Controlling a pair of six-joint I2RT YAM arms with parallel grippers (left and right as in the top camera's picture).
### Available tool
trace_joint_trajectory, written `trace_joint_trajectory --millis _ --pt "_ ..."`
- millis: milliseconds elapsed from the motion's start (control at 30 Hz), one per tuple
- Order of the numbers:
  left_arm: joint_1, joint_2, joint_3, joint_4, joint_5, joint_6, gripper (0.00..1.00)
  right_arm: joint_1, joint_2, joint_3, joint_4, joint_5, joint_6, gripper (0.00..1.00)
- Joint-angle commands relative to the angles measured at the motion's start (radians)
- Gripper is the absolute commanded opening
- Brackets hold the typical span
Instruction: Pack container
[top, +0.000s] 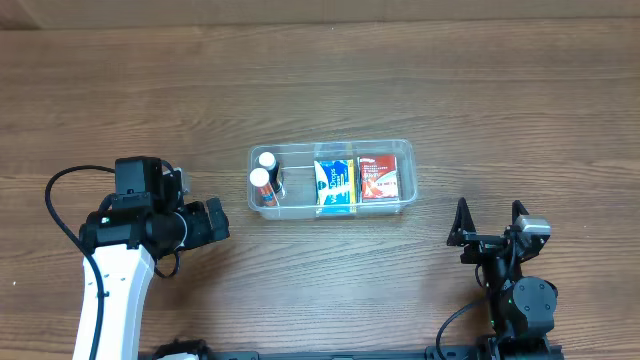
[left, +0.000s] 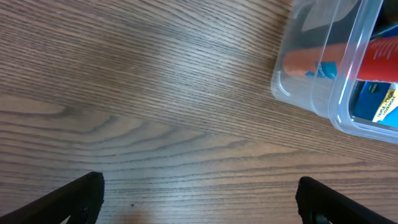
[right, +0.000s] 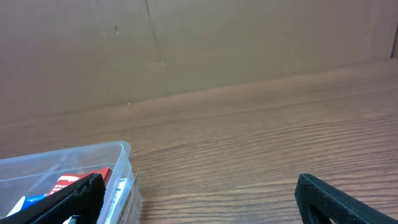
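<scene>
container (top: 299, 172) sits open side up near centre of the surface (top: 480, 90), flat on it. Long axis runs 9 to 3 o'clock in overhead, short axis 12 to 6. Clear walls, rounded corners, rim all round.

Contents, from the 9 o'clock end:
- two white-capped bottles (top: 266, 160), one just at 6 o'clock of the other
- blue-and-yellow box (top: 335, 185) about mid-length
- red box (top: 378, 177) at the 3 o'clock end, just beside the blue one

left gripper (top: 218, 222) is off the container's 8 o'clock corner, near but apart from it, pointing nearly straight down. Jaws apart, nothing between them. The left wrist view shows both tips at the bottom corners over bare wood, and the container's end corner at upper right with an orange-red bottle visible through the wall.

right gripper (top: 490, 222) is at 4 o'clock of the container, clear of it, pointing toward 12. Jaws wide apart, holding nothing. The right wrist view catches the container's corner at lower left, red box inside.

Surface: brown wood-grain top, grain running 9 to 3. Black cable (top: 60, 185) loops by the left arm at 9 o'clock of it. Room: plain brown panel behind the far edge in the right wrist view, faint vertical seam in it.
</scene>
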Motion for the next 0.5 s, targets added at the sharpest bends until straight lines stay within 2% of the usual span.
trace_joint_trajectory --millis 0,467 --pt "-0.003 0.005 -0.001 0.001 0.011 -0.01 1.0 0.006 -0.007 -0.01 0.005 -0.005 -0.008 1.0" --pt "-0.008 -0.036 -0.001 0.005 0.006 -0.01 1.0 0.006 -0.007 -0.01 0.005 -0.005 -0.008 1.0"
